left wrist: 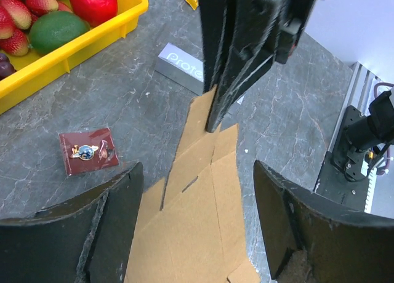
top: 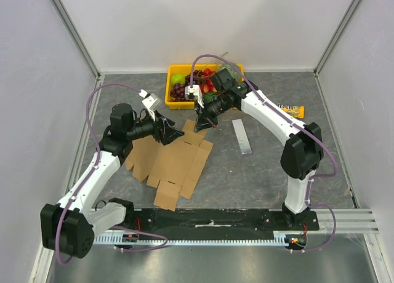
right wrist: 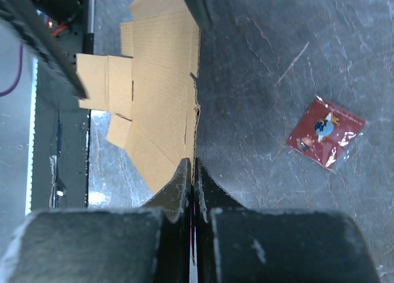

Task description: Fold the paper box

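The paper box (top: pixel 175 163) is a flat brown die-cut cardboard sheet with its far edge held up off the grey table. My right gripper (top: pixel 200 124) is shut on the sheet's far edge, and the right wrist view shows its fingertips (right wrist: pixel 184 172) pinching the cardboard (right wrist: pixel 160 80) between them. My left gripper (top: pixel 172 134) hangs just above the sheet's far part, to the left of the right gripper. In the left wrist view it (left wrist: pixel 197 172) is wide open, with the cardboard (left wrist: pixel 197 221) below the gap between its jaws and the right gripper's fingers (left wrist: pixel 228 67) just ahead.
A yellow tray (top: pixel 174 67) of fruit stands at the back. A silver box (top: pixel 242 136) lies right of the sheet, and a snack bar (top: pixel 289 111) lies further right. A small red packet (left wrist: pixel 89 151) lies on the table beside the sheet's far end.
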### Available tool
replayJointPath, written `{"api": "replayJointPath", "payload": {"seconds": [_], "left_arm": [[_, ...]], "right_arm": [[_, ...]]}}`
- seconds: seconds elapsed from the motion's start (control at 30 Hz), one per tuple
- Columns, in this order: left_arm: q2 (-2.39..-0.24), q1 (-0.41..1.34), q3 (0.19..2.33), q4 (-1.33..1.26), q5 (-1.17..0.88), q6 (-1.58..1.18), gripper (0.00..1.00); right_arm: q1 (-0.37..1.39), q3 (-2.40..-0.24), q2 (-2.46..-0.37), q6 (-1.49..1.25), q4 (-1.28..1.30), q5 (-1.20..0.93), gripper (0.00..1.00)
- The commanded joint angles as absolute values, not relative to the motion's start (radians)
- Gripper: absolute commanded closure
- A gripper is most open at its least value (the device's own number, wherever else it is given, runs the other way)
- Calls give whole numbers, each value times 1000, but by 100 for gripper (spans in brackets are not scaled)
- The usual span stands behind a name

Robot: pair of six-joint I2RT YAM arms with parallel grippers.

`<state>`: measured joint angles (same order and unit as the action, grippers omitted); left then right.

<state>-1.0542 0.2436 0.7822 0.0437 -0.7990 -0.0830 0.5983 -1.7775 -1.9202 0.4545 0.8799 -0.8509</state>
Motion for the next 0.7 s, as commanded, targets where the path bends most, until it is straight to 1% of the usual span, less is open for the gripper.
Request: {"api": "replayJointPath", "payload": {"seconds": [0.0,0.17,0.33,0.6,0.67], "left_arm": [[-1081,264,808,-25,-824,-41,23],[-1126,308,842,-34,-847,-38,25],[-1163,360,867,-31,-841,-26,30],[-1192,380,879,-18,-831,-17,44],[-1196,380,885,-14,-831,-21,51]], "right_arm": [[595,-1821,-1850,476,893,-957,100],[594,-1816,-1844,474,894,-954,100],[594,-1810,-1850,474,897,-963,100],[594,-1810,-1844,480,899,-969,100],[594,-1813,-1845,479,899,-966,99]]}}
